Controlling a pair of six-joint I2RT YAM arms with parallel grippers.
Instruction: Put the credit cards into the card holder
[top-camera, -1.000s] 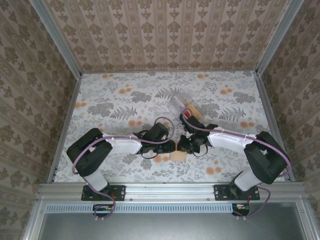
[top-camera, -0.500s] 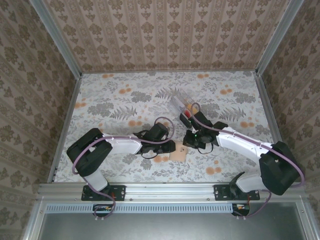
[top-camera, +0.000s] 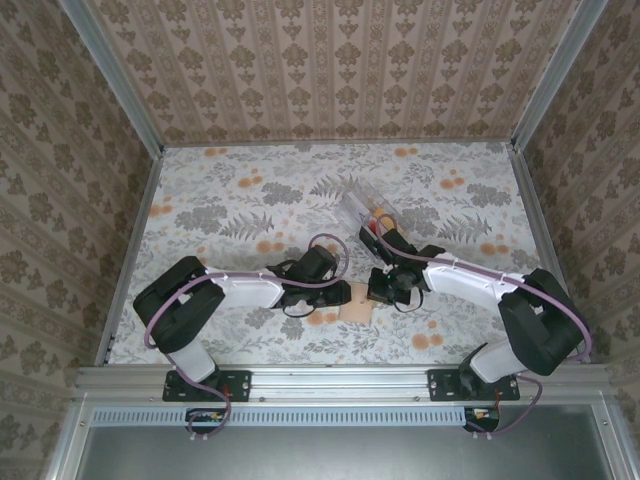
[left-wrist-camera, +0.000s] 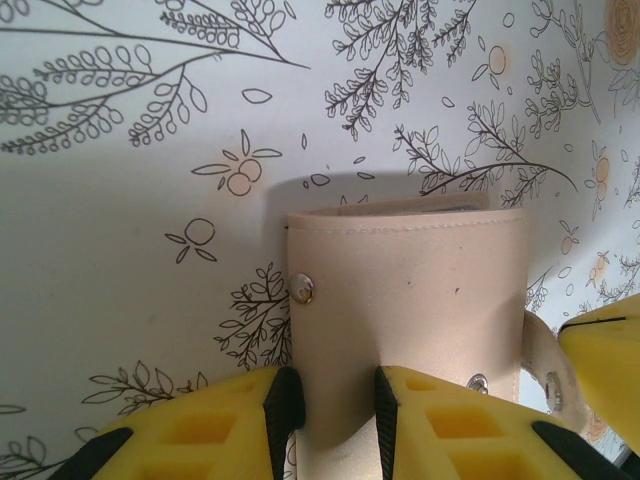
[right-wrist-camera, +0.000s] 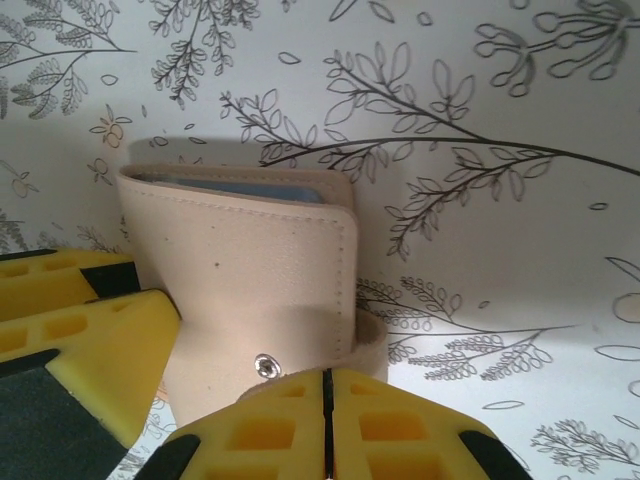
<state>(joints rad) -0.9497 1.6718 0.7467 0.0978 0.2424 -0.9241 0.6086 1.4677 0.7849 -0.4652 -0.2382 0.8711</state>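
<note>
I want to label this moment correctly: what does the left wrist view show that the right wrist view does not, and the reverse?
Left wrist: the left hand, black pads gripping the card holder by one edge. Right wrist: the right hand shut beside the snap flap, and a blue-grey edge inside the holder's opening. Both: the tan holder on the floral table, with yellow fingers of both hands.

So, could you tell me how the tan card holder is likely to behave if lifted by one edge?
Probably floppy: the card holder is thin stitched material, and its snap strap curls away loose. Likely light, being so thin. Its matte grain should not slip easily in the left gripper.
</note>
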